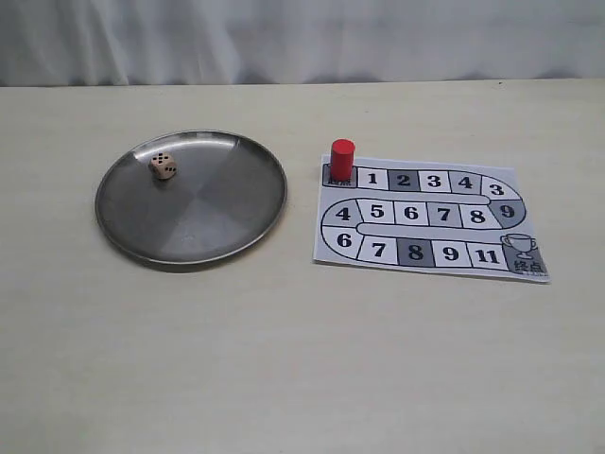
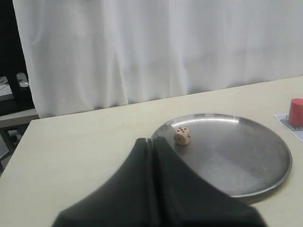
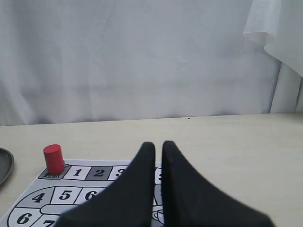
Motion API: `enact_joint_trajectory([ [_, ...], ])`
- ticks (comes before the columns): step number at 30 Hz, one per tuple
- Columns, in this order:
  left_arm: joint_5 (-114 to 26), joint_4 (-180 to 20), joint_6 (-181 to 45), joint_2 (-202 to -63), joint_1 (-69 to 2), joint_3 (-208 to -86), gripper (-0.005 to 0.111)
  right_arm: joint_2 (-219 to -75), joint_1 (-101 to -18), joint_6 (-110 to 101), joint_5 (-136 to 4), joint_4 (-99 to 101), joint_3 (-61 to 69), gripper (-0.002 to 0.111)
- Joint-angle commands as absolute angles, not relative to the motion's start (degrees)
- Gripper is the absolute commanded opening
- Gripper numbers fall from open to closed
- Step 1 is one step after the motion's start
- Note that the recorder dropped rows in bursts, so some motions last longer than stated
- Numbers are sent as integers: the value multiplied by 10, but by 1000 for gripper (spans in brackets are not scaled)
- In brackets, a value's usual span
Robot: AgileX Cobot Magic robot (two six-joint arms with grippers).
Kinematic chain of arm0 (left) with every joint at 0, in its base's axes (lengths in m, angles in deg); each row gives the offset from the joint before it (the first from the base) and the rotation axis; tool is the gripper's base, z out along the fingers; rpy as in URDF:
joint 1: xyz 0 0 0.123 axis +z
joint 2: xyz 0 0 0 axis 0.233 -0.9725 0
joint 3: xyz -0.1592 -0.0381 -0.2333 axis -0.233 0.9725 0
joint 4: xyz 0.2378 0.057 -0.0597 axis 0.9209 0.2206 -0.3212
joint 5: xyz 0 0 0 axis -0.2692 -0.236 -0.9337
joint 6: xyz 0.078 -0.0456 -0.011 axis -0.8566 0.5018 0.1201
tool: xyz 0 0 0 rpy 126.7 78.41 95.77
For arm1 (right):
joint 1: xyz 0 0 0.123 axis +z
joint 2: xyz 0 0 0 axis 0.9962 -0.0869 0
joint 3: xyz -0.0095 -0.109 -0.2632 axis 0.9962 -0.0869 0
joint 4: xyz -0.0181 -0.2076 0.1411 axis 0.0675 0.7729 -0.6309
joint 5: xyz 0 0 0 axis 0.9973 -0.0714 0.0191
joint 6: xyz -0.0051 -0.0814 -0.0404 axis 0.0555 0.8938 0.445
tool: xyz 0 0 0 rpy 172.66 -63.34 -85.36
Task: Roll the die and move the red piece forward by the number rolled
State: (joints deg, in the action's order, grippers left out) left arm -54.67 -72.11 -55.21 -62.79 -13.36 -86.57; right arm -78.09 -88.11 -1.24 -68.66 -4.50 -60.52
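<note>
Resting inside the round stainless-steel plate (image 1: 208, 222), near its rim: small tan wooden die (image 1: 163, 166). Red cylindrical piece (image 1: 342, 158): upright on the start square of the numbered paper board (image 1: 416, 252). Left gripper (image 2: 152, 142), right gripper (image 3: 158, 144): both pressed together, empty. Risks: die skidding off the slick plate; loose paper shifting if the piece drags.

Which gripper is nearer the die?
Left. The left gripper faces the plate, with the die ahead of it; the right gripper faces the board, die outside its view.
</note>
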Motion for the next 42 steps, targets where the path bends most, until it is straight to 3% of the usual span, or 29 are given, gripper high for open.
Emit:
enact_joint_trajectory([
  [1,-541,-721,-552,-627,-135,-865,0,-777,-882,-12,-687,-44,-607,4],
  [30,-541,-721,-552,-627,-135,-865,0,-777,-882,-34,-680,-44,-607,4],
  [42,-541,-721,-552,-627,-135,-865,0,-788,-882,-46,-613,-144,-607,4],
])
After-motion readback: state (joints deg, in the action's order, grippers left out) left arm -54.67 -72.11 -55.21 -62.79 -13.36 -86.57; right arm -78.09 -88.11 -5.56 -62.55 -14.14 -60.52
